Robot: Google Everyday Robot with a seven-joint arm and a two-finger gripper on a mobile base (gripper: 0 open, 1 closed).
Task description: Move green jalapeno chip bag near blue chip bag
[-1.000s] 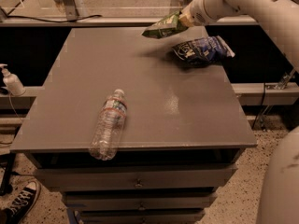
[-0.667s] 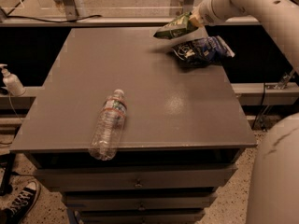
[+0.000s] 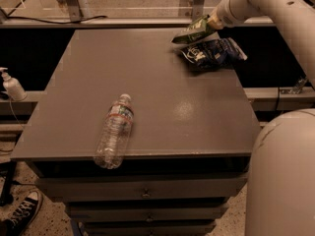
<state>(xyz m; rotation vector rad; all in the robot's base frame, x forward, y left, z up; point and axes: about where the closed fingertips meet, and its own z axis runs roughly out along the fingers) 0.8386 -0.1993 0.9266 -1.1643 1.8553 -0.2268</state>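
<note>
The green jalapeno chip bag (image 3: 192,32) hangs tilted in the air over the far right of the grey table (image 3: 147,73), its lower end just above the table. My gripper (image 3: 212,20) is starting to open at the bag's upper right end, at the end of my white arm that comes in from the top right. The blue chip bag (image 3: 211,54) lies wrinkled on the table directly below and in front of the green bag, near the right edge. The green bag's lower end is beside the blue bag's far left corner.
A clear plastic water bottle (image 3: 114,131) lies on its side near the table's front edge, left of centre. A soap dispenser (image 3: 11,84) stands on a ledge at left. My white base (image 3: 283,176) fills the lower right. Drawers sit below the table.
My gripper has carried the green bag to the right and lower, from left of the blue bag to just above its far left side.
</note>
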